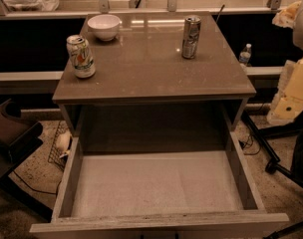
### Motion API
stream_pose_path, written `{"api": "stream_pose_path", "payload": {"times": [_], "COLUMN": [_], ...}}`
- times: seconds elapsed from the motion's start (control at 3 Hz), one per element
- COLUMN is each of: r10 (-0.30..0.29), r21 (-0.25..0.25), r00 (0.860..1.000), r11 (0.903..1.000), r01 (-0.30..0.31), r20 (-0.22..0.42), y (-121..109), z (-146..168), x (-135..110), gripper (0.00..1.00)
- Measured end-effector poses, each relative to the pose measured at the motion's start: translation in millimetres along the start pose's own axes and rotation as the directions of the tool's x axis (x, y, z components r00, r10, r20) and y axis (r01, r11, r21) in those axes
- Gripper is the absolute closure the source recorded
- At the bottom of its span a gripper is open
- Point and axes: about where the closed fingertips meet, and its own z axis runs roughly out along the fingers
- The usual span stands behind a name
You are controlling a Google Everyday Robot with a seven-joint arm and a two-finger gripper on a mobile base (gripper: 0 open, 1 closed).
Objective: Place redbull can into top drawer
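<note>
Standing upright at the back right of the worktop (156, 73), the redbull can (191, 37) is well apart from the wider pale can (80, 56) at the left edge and the white bowl (104, 26) behind that; below, the top drawer (156, 220) is pulled open, showing its pale bottom; the gripper is out of view, so its grip cannot be told.

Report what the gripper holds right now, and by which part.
That cannot be told, as the gripper is out of view. The redbull can stands upright and untouched on the cabinet top, behind the open top drawer.
</note>
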Motion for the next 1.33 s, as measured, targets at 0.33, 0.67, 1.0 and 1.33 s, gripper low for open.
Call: {"api": "stream_pose_path", "payload": {"times": [0.33,0.67,1.0,1.33], "r10": [0.0,0.021,0.126,0.227], "r21": [0.0,0.027,0.033,0.002], "r00": [1.0,0.998,0.967,0.876], "r11": [1.0,0.9994,0.9901,0.9678], "r01": [0.0,-0.023,-0.136,-0.252], "r20": [0.0,0.065,0.223,0.425], "y": [0.0,-17.9,-54.7,-94.6], "z": [-0.1,17.5,55.0,94.4], "x": [0.0,-13.5,-31.6,-63.0], "gripper": [0.0,0.0,0.0,0.0]}}
